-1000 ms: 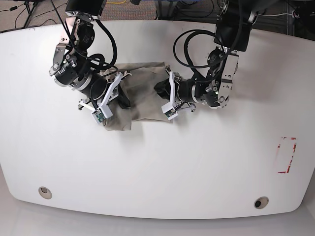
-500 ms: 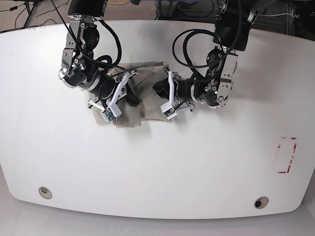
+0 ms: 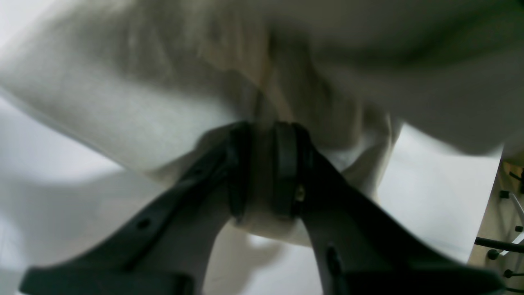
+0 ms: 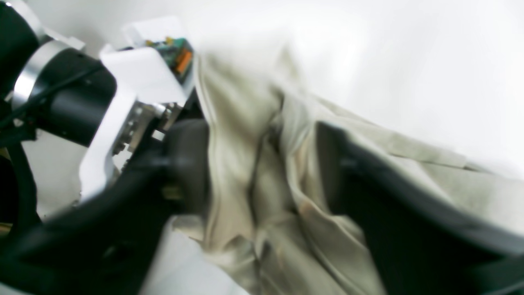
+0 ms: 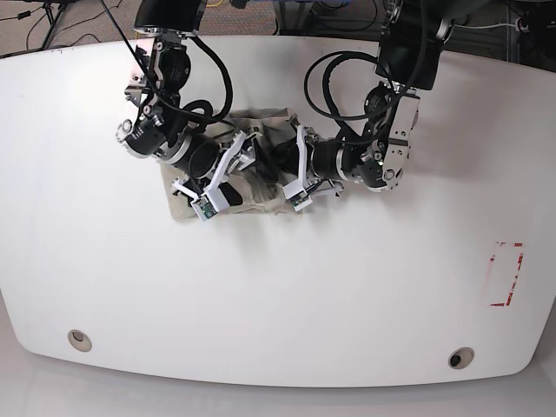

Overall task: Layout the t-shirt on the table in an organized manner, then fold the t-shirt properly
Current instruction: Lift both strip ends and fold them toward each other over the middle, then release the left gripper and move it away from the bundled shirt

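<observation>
No words, numbers or brand names can be read in any of the views. The only sign-like mark is a red-outlined rectangle [image 5: 506, 274] on the white table [image 5: 347, 287], near the edge on the base view's right, and it seems to carry no lettering, though it is too small to be sure. Both wrist views are blurred, and the green circuit board [image 4: 174, 51] shows no legible print.

floor: dark carpet [image 5: 78, 22] beyond far edge | black cables [image 5: 39, 26] top left | lighting: bright, even
</observation>
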Robot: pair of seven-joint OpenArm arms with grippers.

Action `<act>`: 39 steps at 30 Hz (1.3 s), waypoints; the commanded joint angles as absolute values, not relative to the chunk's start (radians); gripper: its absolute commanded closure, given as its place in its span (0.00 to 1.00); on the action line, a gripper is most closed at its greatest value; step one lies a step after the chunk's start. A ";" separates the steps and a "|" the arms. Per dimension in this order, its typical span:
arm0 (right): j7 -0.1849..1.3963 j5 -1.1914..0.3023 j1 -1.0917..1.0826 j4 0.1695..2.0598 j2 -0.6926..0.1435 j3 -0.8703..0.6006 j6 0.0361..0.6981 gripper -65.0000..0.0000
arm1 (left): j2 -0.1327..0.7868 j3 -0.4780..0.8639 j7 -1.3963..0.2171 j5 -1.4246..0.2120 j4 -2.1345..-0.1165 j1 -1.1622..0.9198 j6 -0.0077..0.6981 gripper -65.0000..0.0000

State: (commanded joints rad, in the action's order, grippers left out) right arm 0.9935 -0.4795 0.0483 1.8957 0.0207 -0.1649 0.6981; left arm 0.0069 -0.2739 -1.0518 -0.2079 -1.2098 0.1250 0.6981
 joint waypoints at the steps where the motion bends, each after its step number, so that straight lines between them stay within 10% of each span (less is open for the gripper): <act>1: 0.993 -0.479 0.053 1.903 0.019 -0.165 0.698 0.25 | 0.007 -0.274 -1.052 -0.209 -1.210 0.125 0.698 0.84; 20: 0.993 -0.489 0.059 1.940 -0.140 -0.170 0.698 0.25 | 0.015 -0.125 -1.052 -0.417 -1.287 0.130 0.698 0.46; 39: 0.998 -0.490 0.173 1.942 -0.130 -0.163 0.698 0.25 | 0.163 -0.076 -1.055 -0.788 -1.354 0.130 0.698 0.46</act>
